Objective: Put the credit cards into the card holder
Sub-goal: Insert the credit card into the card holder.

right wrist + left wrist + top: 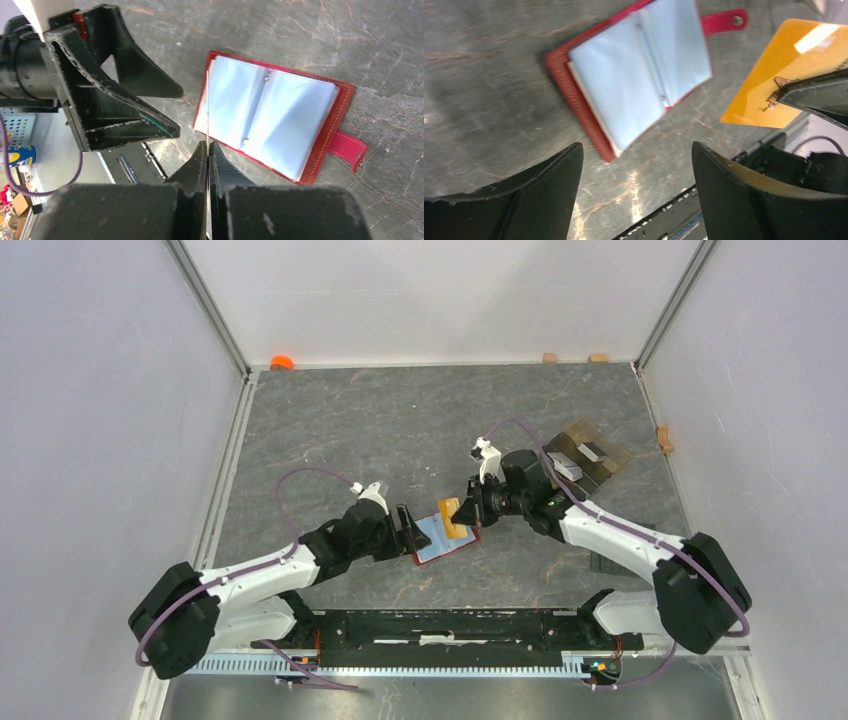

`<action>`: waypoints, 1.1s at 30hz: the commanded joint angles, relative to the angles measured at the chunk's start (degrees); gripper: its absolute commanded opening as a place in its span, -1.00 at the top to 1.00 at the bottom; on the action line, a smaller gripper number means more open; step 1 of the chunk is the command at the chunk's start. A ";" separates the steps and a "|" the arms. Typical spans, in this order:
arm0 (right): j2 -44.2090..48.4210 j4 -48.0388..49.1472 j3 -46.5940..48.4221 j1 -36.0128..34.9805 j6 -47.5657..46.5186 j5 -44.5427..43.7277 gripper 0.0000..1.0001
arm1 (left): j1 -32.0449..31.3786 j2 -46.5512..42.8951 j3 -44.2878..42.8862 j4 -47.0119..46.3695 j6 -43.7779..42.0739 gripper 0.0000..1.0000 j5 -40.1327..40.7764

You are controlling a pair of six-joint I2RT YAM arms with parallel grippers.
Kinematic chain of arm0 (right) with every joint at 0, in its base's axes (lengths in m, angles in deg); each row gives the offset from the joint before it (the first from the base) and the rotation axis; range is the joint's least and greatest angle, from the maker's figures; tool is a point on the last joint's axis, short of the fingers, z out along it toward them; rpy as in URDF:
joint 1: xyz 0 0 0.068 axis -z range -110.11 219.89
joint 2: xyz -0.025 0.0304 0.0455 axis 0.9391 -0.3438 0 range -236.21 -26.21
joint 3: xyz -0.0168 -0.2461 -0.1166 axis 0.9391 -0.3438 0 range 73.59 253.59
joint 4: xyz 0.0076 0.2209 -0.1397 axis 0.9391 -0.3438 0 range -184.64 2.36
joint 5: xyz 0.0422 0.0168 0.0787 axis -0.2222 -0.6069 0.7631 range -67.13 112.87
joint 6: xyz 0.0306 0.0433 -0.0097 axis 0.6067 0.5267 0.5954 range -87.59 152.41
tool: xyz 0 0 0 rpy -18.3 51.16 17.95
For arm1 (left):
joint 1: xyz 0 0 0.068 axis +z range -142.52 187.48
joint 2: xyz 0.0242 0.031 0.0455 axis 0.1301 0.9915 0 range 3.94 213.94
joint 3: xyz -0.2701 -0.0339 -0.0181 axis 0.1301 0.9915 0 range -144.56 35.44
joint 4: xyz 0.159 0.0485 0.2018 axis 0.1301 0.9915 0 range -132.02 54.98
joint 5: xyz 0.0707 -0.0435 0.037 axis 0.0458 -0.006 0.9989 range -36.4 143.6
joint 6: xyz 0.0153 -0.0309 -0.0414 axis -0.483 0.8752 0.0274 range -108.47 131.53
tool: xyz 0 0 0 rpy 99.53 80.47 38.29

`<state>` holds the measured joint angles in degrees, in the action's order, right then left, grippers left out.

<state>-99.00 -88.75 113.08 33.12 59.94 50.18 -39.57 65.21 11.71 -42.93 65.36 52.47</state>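
Even bright light, glare on the orange card (774,82)

Small orange object (281,362) in the far-left corner, tan blocks (549,357) along the far edge.

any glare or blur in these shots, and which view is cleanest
Left wrist view: the open red card holder looks smeared and soft, and a white glare patch sits near the top corner of the orange card. Right wrist view: cleanest, with the card holder's clear sleeves sharp and only a mild sheen. Top external view: even, soft light, no glare on the table.
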 commanded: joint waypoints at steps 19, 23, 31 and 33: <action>-17.94 14.10 -1.34 3.00 2.79 7.05 1.00 | 7.05 8.72 2.25 -6.34 0.34 -0.20 -1.48; -19.17 14.44 -1.43 3.02 2.85 6.72 1.00 | 7.12 11.14 1.68 -7.40 -0.12 -0.19 -2.10; -22.13 13.67 -2.25 3.24 4.18 5.41 1.00 | 7.25 16.67 0.88 -8.94 -0.86 0.02 -3.03; -23.17 13.61 -2.61 3.33 5.13 4.98 1.00 | 7.24 17.69 0.79 -8.94 -1.21 0.07 -2.93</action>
<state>-120.09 -76.53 111.15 36.20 63.52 56.32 -32.49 80.01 12.74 -53.36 66.38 49.70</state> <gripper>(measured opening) 0.010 0.483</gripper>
